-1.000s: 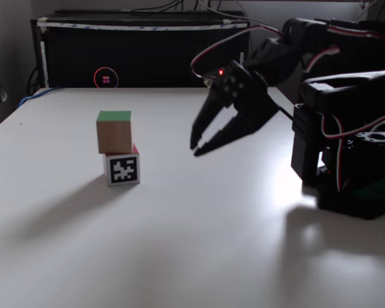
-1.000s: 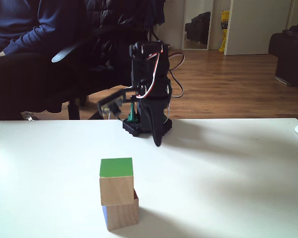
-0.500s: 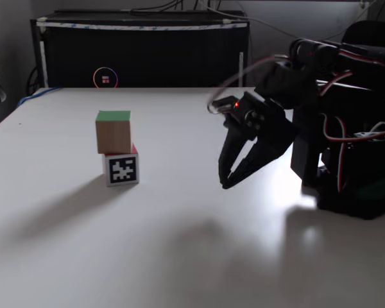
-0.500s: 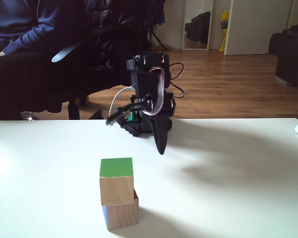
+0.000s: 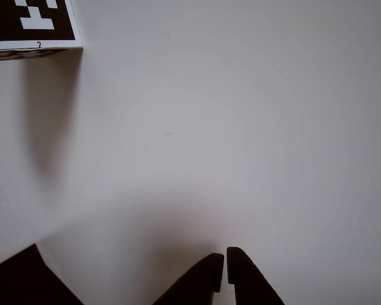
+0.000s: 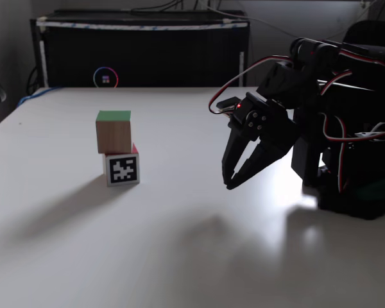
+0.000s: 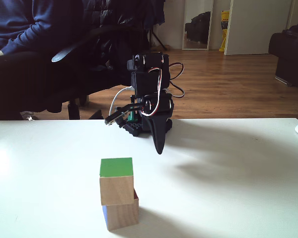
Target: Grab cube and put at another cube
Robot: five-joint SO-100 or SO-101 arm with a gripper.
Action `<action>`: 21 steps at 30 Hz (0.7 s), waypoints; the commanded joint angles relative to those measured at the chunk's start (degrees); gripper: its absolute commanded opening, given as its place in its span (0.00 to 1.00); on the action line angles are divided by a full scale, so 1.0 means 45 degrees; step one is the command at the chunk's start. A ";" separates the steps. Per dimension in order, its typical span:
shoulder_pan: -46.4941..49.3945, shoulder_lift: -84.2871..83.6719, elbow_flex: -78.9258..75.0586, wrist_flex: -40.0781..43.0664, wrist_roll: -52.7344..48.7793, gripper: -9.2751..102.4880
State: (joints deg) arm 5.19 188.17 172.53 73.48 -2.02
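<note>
Wooden cube stacked on the marker cube; jaws closed and empty.

You see the cube [image 6: 113, 131], light wood with visible grain and a green top, resting on another cube [image 6: 122, 169], slightly offset from it. The lower cube shows a black-and-white marker face toward one fixed view and, in the other [image 7: 121, 214], plain wood with a blue side. The gripper [image 6: 230, 185] hangs well apart from the stack, above the smooth white tabletop [image 6: 179, 256], its dark tapered jaws nearly touching and holding nothing. In the other view the jaws [image 5: 225, 270] point at bare tabletop, the marker at the top-left corner. Behind the arm, a person [image 7: 20, 25] sits in a dark chair.
</note>
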 commanded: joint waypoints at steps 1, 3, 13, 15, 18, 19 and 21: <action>0.0059 0.0059 -0.0547 0.0059 0.0078 0.08; 0.0059 0.0059 -0.0547 0.0059 0.0078 0.08; 0.0078 0.0059 -0.0547 0.0059 0.0117 0.08; 0.0098 0.0059 -0.0547 0.0059 0.0156 0.08; 0.0137 0.0059 -0.0547 0.0059 0.0195 0.08; 0.0215 0.0059 -0.0547 0.0059 0.0254 0.08; 0.0313 0.0059 -0.0547 0.0078 0.0254 0.08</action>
State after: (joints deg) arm 5.27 188.17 172.53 73.48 -1.14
